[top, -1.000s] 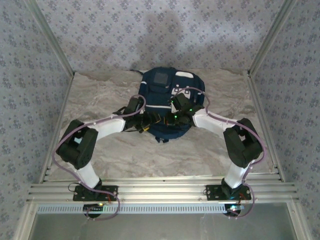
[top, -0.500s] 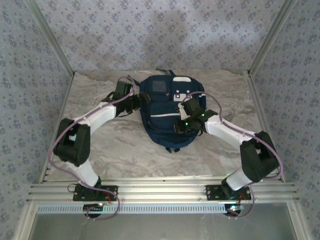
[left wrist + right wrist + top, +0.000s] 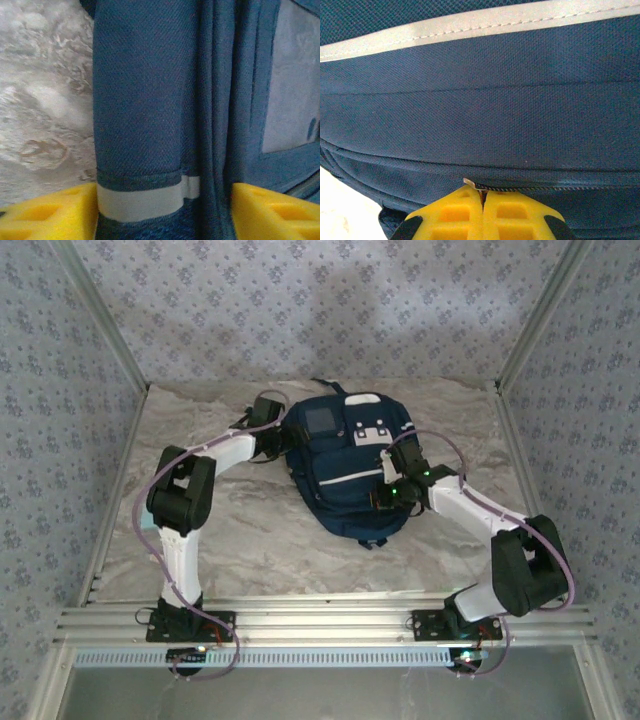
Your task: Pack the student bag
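**Bag flat on the table, an arm at each side**

Bag (image 3: 335,490) lies flat on the pale marbled table (image 3: 220,530), toward the far end and about midway between the side walls. Its front faces up. The grey patch (image 3: 320,420) and the white tabs are at the far end, and the near end swings a little to the right. A white stripe (image 3: 345,475) crosses the front slantwise.

The left arm bends in from the left, so that the left gripper (image 3: 164,205) sits at the bag's far left edge, just beside the patch. In the left wrist view its two yellow fingers (image 3: 50,215) stand apart, and a fold of navy cloth with a white band fills the gap between them. The cloth meets the inner face of each finger. Whether they are squeezing the fold or merely straddling it cannot be told. The table shows to the left of the fold and the patch to its right.

The right arm reaches in from the right, and the right gripper (image 3: 482,200) is on the bag's right flank, below the white tabs. Its jaws are closed tight, tip against tip. A small metal zip pull (image 3: 471,183) sticks out from between the tips, pinched there. The zip (image 3: 560,188) runs off to the right from that point along a seam. Above it are plain navy cloth and another run of white stripe. A sliver of table shows at the lower left corner of that view.
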